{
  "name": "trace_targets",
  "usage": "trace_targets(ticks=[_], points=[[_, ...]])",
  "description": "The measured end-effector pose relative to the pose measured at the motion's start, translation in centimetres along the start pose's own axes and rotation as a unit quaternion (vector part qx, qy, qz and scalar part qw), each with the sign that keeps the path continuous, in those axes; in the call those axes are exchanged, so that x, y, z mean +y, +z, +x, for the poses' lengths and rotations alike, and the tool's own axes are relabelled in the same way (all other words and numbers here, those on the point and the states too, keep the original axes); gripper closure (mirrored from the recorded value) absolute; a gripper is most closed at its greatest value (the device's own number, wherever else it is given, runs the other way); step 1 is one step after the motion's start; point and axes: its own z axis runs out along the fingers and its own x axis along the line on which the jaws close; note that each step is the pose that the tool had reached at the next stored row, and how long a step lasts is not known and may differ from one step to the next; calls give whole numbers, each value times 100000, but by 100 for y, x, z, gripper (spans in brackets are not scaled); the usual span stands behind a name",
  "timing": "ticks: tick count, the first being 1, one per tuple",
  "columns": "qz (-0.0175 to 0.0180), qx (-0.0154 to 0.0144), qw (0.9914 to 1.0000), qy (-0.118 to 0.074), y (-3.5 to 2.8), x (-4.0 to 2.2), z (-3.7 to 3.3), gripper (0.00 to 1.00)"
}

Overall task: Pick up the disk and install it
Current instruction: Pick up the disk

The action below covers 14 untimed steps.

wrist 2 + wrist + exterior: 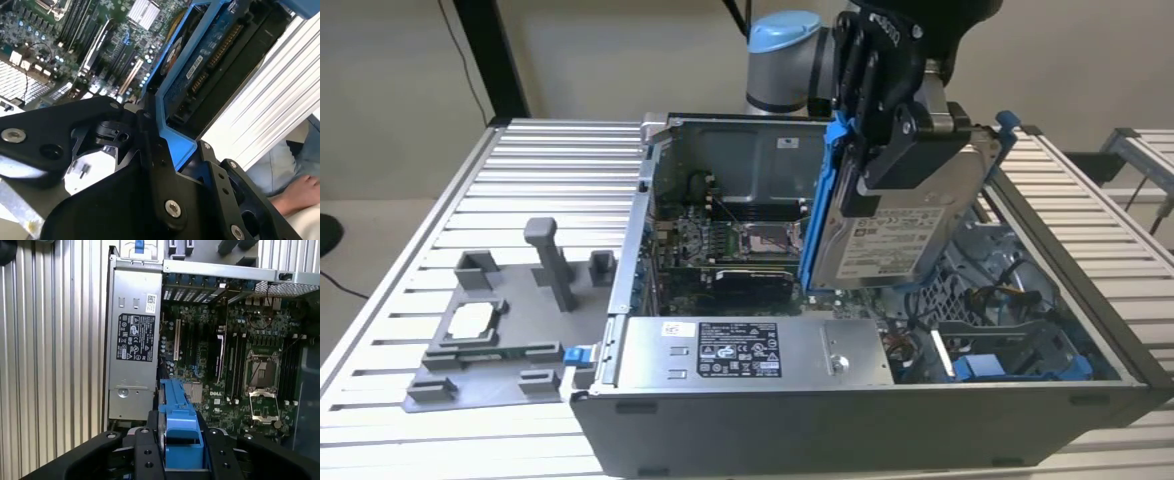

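At the exterior view's left, a grey fixture (520,350) lies on the slatted table (547,160) with a small silver chip (471,320) set in it. To its right stands the open computer case (854,430), with a grey power supply (847,350) along its near edge and the motherboard (720,240) beyond. Over the middle of the case hangs the disk (901,245), a flat silver drive with its white label facing the near side and a blue bracket (825,210) framing its edges. It stands almost on end, its long axis steep, its top leaning toward the exterior view's right and its lower end pointing into the open case. The gripper (891,172) holds it from above, and in the first wrist view the black fingers (145,455) are clamped on the bracket from both sides.
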Motion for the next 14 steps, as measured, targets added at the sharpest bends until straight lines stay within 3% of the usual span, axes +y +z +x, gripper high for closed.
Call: trace_targets(ticks=[14], points=[[4, -203, 100000, 8, 1, -4, 1, 100]])
